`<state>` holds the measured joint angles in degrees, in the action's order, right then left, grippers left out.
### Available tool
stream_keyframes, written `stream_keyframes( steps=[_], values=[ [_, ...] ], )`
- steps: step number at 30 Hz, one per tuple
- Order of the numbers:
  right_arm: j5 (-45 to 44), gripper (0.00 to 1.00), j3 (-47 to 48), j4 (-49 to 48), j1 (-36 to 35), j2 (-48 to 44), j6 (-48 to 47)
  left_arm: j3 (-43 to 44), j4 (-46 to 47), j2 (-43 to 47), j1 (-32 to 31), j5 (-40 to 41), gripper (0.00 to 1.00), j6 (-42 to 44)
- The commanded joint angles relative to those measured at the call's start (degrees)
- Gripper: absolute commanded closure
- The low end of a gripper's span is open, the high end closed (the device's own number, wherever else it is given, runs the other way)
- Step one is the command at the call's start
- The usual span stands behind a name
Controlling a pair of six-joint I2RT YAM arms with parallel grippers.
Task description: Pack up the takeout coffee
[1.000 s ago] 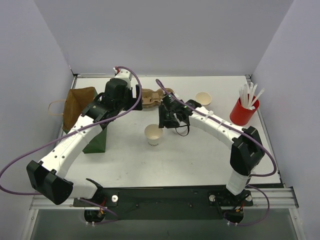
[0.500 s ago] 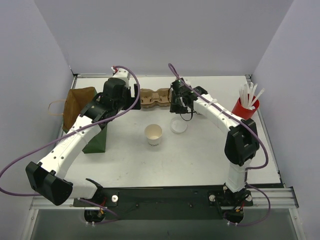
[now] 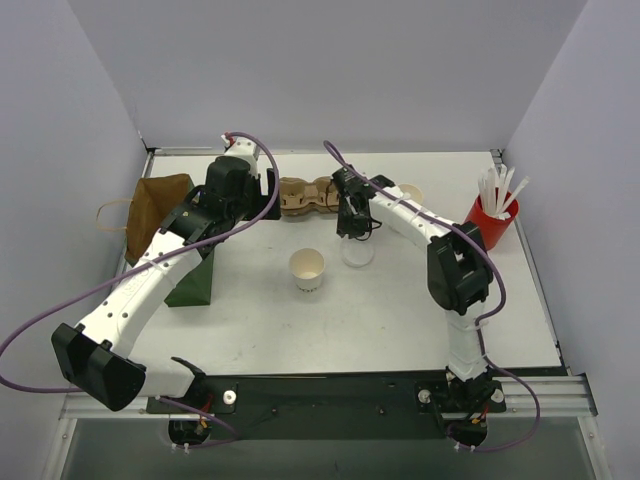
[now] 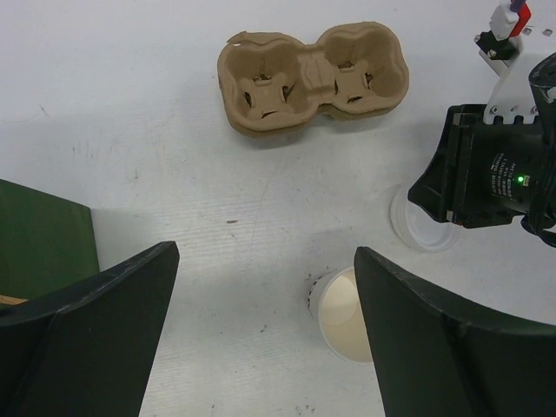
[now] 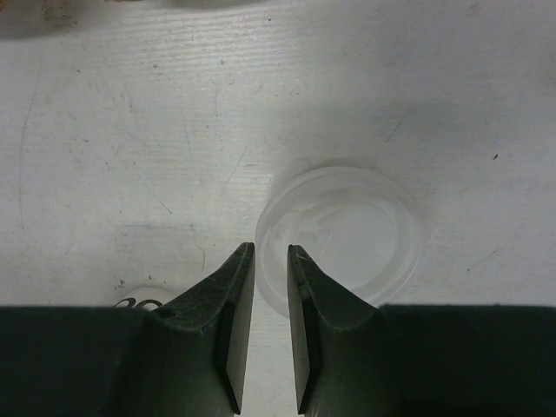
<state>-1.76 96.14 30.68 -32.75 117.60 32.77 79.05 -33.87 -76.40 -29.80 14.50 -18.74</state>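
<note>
Coffee cup (image 3: 307, 269) wants its top, I reckon. My right claw (image 5: 271, 250) is narrowed to a slit above the rim of the whitish lid (image 5: 347, 236), which lies flat on the bench (image 5: 104, 130). Not pinched yet. The cup stands open-topped just beside it. Next up: firm pinch, lift, centre over the cup. Left claw (image 4: 265, 261) hangs wide, empty.

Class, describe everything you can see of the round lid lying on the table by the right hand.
The lid is round, whitish and translucent, plastic-looking, with a ring inside its rim. It lies flat on the white table, apart from the open cup. Its edge sits below the right hand's fingers; they do not pinch it.
</note>
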Motion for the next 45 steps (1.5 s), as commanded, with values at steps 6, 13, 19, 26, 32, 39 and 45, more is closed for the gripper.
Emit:
stream_keyframes(
  steps=[6,13,19,26,32,39,45],
  values=[
    [-1.9,0.82,2.6,2.5,-1.4,1.9,-0.2,-0.6,0.9,1.8,0.6,-0.5,0.07,0.3],
    [-2.4,0.84,2.7,2.7,-1.9,3.0,-0.2,-0.9,0.9,2.0,0.6,-0.7,0.07,0.3],
    [-2.4,0.86,2.4,2.9,-1.9,3.8,-0.2,-1.4,1.0,2.2,0.6,-0.7,0.07,0.2],
    [-2.9,0.97,2.3,2.9,-1.9,3.3,-0.3,-1.6,1.2,2.4,0.6,-0.5,0.07,0.1],
    [-3.4,1.00,2.3,3.9,-1.7,0.8,-0.6,-1.8,1.3,2.1,0.6,-0.6,0.07,0.0],
    [-2.3,1.00,0.5,4.2,-0.6,-3.9,-0.8,-1.7,2.1,1.5,0.6,-2.6,0.07,-0.9],
    [-1.9,1.00,0.2,4.2,-0.3,-5.5,-1.3,-2.4,2.6,1.4,0.6,-3.8,0.07,-1.6]
  ],
)
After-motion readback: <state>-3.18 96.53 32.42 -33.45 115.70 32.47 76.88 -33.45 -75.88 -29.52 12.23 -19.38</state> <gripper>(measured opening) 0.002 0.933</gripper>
